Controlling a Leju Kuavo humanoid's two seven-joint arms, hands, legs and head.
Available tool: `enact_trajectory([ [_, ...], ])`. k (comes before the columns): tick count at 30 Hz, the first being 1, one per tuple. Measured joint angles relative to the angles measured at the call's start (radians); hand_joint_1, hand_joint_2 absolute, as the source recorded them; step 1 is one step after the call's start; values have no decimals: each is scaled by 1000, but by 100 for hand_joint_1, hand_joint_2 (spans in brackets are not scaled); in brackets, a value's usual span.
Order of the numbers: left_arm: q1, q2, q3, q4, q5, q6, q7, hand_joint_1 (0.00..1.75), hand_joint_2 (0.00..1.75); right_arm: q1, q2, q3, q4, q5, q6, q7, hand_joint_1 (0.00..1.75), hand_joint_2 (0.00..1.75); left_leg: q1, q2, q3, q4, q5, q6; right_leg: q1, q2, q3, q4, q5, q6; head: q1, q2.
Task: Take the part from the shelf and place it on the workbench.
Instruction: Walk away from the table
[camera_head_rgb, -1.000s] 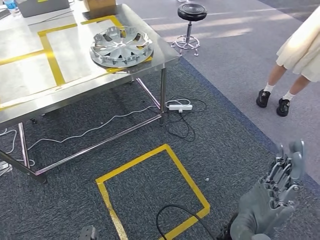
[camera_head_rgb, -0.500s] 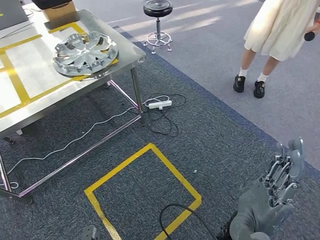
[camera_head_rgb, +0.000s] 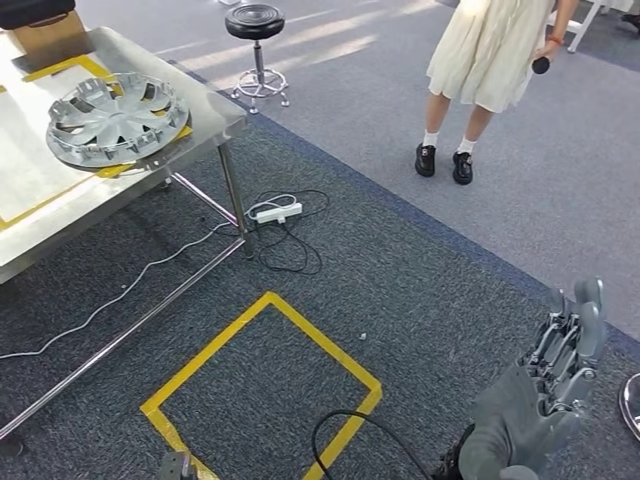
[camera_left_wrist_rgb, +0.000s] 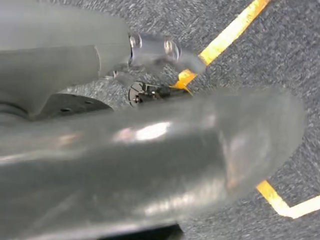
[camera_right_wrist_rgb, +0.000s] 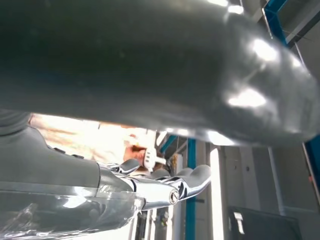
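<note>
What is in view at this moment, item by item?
wheel cover: one, silver, lying on the workbench inside the yellow tape marking
workbench: one, steel, upper left
stool: one, black seat on a chrome base, beyond the workbench
power strip: one, white, on the carpet by the workbench leg, with cables
tape square: one, yellow outline on the grey carpet
black cable: one, looping across the square's near corner
person: one, pale skirt, black shoes, standing on the far floor
right hand: one, grey, lower right, holding nothing, fingers partly curled
</note>
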Motion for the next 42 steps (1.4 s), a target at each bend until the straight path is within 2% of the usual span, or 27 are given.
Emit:
enact_trajectory([
  [2,3,0,0,0,-1,0,0,0,0,0,0,0,0,0,0,0,0,0,-4,26,0,0,-2,5,1,-29,-64,136,-61,3,3,0],
  [3,4,0,0,0,-1,0,0,0,0,0,0,0,0,0,0,1,0,0,-5,38,1,0,-3,5,1,-33,-81,173,-70,2,3,0],
  [4,4,1,0,0,-1,0,0,0,0,0,0,0,0,0,0,1,0,0,-6,50,2,0,-4,5,1,-36,-78,172,-60,1,3,0],
  [5,4,0,0,0,-1,0,0,0,0,0,0,0,0,0,0,1,0,0,-7,60,4,0,-6,4,1,-40,-54,131,-35,-1,3,0],
  [7,3,0,0,0,-2,0,0,0,0,-1,0,1,1,1,0,1,0,0,-10,77,12,1,-12,-3,6,-78,25,-8,22,-8,4,0],
  [9,3,1,0,0,-2,0,-1,0,0,-2,0,2,1,1,0,1,0,0,-15,91,18,1,-17,-13,12,-106,72,-90,44,-19,2,0],
  [10,3,1,0,0,-2,0,-1,0,0,-2,0,2,1,1,0,2,0,0,-17,98,20,0,-18,-18,14,-104,73,-97,42,-25,2,0],
  [12,1,0,0,0,-2,0,-1,0,0,-2,0,4,1,2,0,2,0,0,-14,106,23,-2,-21,-29,14,-81,69,-100,47,-37,1,0],
  [14,0,0,0,0,-2,-1,-4,0,0,-3,0,5,2,1,0,3,0,0,-11,76,9,35,-52,-39,9,-59,69,-106,53,-48,-1,0],
  [16,0,0,0,0,-2,-1,-6,0,0,-4,0,6,2,0,0,3,0,0,-10,35,-46,152,-117,-43,6,-39,68,-108,55,-53,-5,0],
  [17,1,1,0,0,-2,-1,-6,0,0,-4,0,7,2,0,0,3,0,0,-10,26,-81,221,-144,-44,6,-28,67,-108,55,-55,-6,0],
  [18,2,2,0,0,-2,-1,-6,0,0,-4,0,7,3,-1,0,3,0,0,-10,22,-108,270,-155,-44,6,-15,66,-108,56,-56,-6,0],
  [19,2,2,0,0,-2,-1,-6,0,0,-4,0,8,3,-2,0,3,0,0,-10,20,-119,284,-145,-44,5,-2,66,-107,56,-55,-6,0],
  [20,2,3,0,0,-2,-1,-7,0,0,-4,0,8,3,-2,0,3,0,0,-9,18,-111,258,-115,-44,4,11,67,-107,57,-54,-7,0],
  [21,2,3,0,0,-3,-1,-7,0,0,-4,0,8,3,-2,0,3,0,0,-7,10,-86,198,-74,-44,2,25,67,-107,58,-52,-7,0],
  [23,1,3,0,0,-3,-1,-7,0,0,-4,0,8,3,-2,0,3,0,0,1,-26,-29,65,-14,-45,1,49,65,-103,59,-43,-9,0],
  [25,0,2,0,0,-3,-1,-7,0,0,-4,0,9,3,-2,0,4,0,0,3,-48,-4,7,-4,-41,1,69,58,-102,62,-30,-11,0],
  [27,-1,2,0,0,-3,-1,-10,0,0,-3,0,10,4,-3,0,4,0,0,1,-34,-3,3,-3,-29,-3,84,50,-106,64,-17,-13,0],
  [29,-2,1,0,0,-3,-1,-14,0,0,-3,0,10,4,-4,0,4,0,0,2,-14,-1,0,0,-14,-2,56,35,-78,41,-7,-7,0],
  [32,1,1,0,0,-3,-1,-16,0,0,-5,0,11,5,-7,0,4,0,0,-2,21,0,-2,-1,-2,2,-21,-51,109,-55,-1,3,0],
  [33,2,2,1,0,-3,0,-16,0,0,-5,0,12,6,-9,0,4,0,0,-4,34,1,-2,-2,-2,2,-30,-79,168,-76,-1,3,0],
  [34,3,2,1,0,-3,0,-16,0,0,-5,0,13,7,-9,0,4,0,0,-5,46,2,-2,-3,-1,2,-34,-90,193,-78,-1,3,0],
  [35,2,2,1,0,-3,0,-16,0,0,-5,0,13,7,-10,0,4,0,0,-5,57,4,-2,-5,-2,2,-38,-79,176,-61,-2,3,0],
  [37,1,2,1,0,-3,0,-16,0,0,-6,0,14,7,-11,0,4,0,0,-6,77,13,-2,-10,-7,3,-66,-4,45,1,-6,3,0],
  [39,1,2,1,0,-3,0,-16,0,0,-9,0,15,8,-11,0,3,0,0,-12,92,21,0,-18,-17,6,-98,61,-68,38,-15,2,0],
  [40,1,2,1,0,-4,0,-15,0,0,-11,0,16,8,-12,0,3,0,0,-14,99,23,0,-20,-22,9,-104,71,-88,42,-21,2,0],
  [42,1,3,1,0,-6,1,-14,0,0,-13,0,17,9,-12,1,4,0,0,-14,114,27,-4,-20,-32,12,-83,67,-91,44,-35,2,0],
])
